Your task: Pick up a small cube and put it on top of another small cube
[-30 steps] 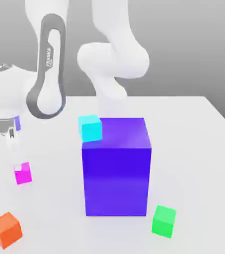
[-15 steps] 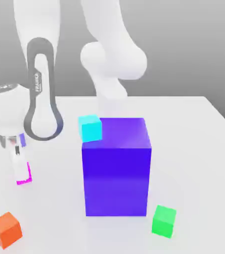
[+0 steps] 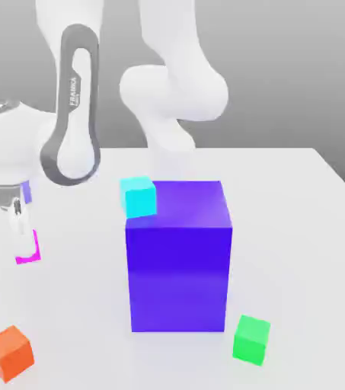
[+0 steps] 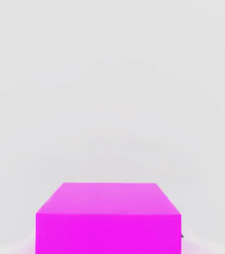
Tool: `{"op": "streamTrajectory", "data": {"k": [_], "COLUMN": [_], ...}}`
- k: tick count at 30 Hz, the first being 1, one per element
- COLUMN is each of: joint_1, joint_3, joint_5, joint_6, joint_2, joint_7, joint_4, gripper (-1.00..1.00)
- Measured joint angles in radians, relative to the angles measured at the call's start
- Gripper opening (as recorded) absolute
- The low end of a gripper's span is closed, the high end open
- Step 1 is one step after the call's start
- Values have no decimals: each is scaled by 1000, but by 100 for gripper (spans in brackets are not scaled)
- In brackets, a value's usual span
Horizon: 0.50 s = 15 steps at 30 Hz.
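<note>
Reads as a simulated robot test scene. I've got a white Franka arm, link point(image 3: 76, 107) at 10 to 11 o'clock in the exterior view, over a plain pale tabletop point(image 3: 297, 228). Flat-coloured props: big blue-violet block point(image 3: 179, 274) just below centre, green cube point(image 3: 251, 340) at 5 o'clock, orange cube point(image 3: 10, 353) at 7 to 8. Backdrop: plain grey gradient.

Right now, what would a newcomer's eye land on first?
The big blue-violet block, standing mid-table in the exterior view, with the cyan cube perched on its top near the block's left edge. Next, the magenta cube, held in the end effector at the exterior view's left.
</note>
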Motion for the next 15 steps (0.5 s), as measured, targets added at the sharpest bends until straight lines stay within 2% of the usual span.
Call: {"op": "streamTrajectory", "data": {"k": [2,8,15], "joint_1": [-1,199,429], "joint_3": [-6,110,272], "joint_5": [-34,58,120], "joint_6": [-22,-90,-174], "joint_2": [-28,-52,-69], "joint_7": [28,-147,-374], "joint_4": [-10,89,214], "gripper": [-100,-100,-100]}}
